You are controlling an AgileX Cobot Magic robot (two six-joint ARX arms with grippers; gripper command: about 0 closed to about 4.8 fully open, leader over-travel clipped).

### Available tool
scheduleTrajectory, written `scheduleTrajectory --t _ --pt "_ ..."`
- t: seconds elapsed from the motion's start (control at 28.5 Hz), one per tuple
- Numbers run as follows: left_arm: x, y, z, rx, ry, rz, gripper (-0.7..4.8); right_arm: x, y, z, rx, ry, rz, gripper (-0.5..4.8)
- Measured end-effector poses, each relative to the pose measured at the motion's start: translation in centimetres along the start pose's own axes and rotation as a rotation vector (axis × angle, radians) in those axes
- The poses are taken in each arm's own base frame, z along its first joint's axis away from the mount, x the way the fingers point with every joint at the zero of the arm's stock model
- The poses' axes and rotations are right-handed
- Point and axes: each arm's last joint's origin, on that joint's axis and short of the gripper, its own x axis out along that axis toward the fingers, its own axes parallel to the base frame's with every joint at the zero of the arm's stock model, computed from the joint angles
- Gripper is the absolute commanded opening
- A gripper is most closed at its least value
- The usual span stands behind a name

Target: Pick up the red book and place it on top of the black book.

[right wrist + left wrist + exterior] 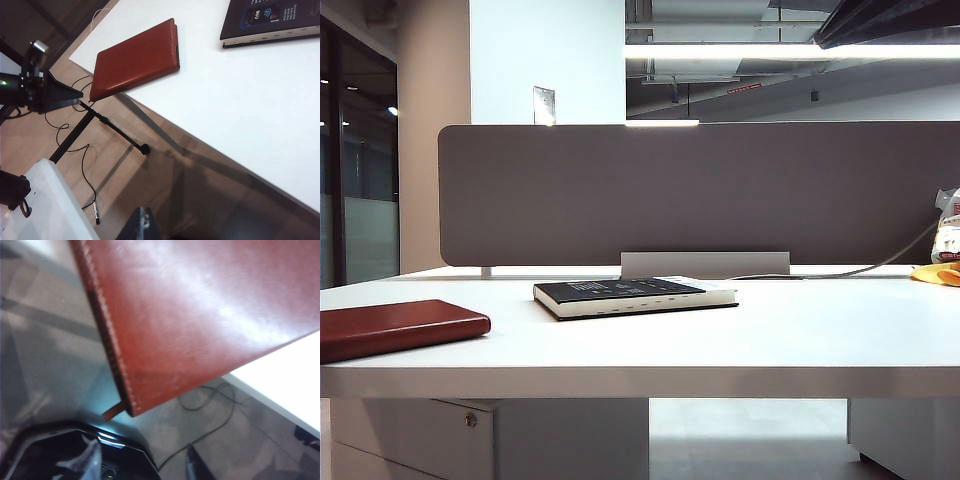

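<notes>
Red book (136, 59) overhanging white table (240, 100) edge — both pincers in view

Ceiling strip lights (790, 50) are glowing at the far top of the exterior view and blowing out to white, while the desk (720, 340) is reflecting them evenly. The black book (630, 296) is casting only a thin shadow. In the left wrist view the red book (200, 315) is appearing soft and blurred, with pale glare streaking its cover. The right wrist view is staying sharp, its floor dim.
</notes>
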Motion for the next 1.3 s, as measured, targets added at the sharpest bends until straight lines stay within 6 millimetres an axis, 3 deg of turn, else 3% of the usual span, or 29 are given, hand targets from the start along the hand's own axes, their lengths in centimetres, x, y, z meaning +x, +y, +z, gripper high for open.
scheduleTrajectory --t 0.56,0.74,1.3 --pt "3.1 2.1 -2.6 -0.258 -0.035 -0.152 2.36 0.0 0.0 0.0 0.001 0.002 -0.001 -0.01" --pt "3.5 2.4 -2.8 -0.295 -0.075 -0.182 2.79 0.0 0.0 -0.1 0.004 0.007 -0.002 -0.01" --pt "4.1 2.7 -3.2 -0.449 -0.130 -0.251 2.68 0.0 0.0 -0.1 0.007 0.012 -0.003 -0.01"
